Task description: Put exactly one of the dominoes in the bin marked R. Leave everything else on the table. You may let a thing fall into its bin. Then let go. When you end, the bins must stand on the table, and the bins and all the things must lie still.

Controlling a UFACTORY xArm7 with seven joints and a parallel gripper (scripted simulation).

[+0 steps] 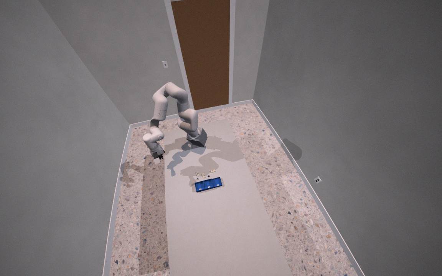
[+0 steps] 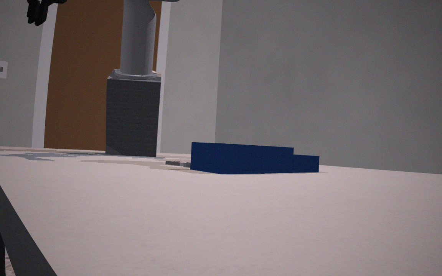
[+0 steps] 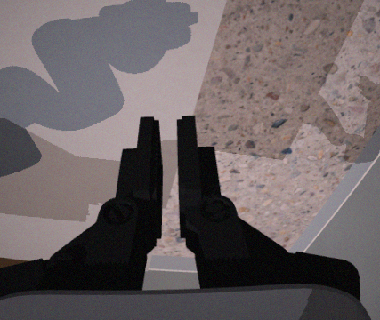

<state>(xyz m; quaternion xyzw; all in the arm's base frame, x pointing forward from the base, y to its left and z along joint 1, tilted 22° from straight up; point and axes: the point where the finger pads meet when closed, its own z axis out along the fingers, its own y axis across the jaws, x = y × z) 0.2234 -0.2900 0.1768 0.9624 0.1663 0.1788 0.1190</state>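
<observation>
A row of blue bins (image 1: 208, 184) stands on the long table; it also shows in the exterior view (image 2: 250, 158). Several small pale pieces, dominoes among them (image 1: 203, 175), lie just behind the bins. I cannot read the bin marks from here. My gripper (image 1: 158, 156) hangs high in the air at the table's left edge, far from the bins and pieces. In the wrist view the gripper (image 3: 167, 124) has its fingers nearly together with nothing between them, above the table edge and the speckled floor. It shows at the top left of the exterior view (image 2: 36, 15).
The arm's dark base block (image 2: 132, 116) stands on the far end of the table. The table's left edge (image 2: 6, 219) drops to the speckled floor. A brown door (image 1: 203, 51) is behind the arm.
</observation>
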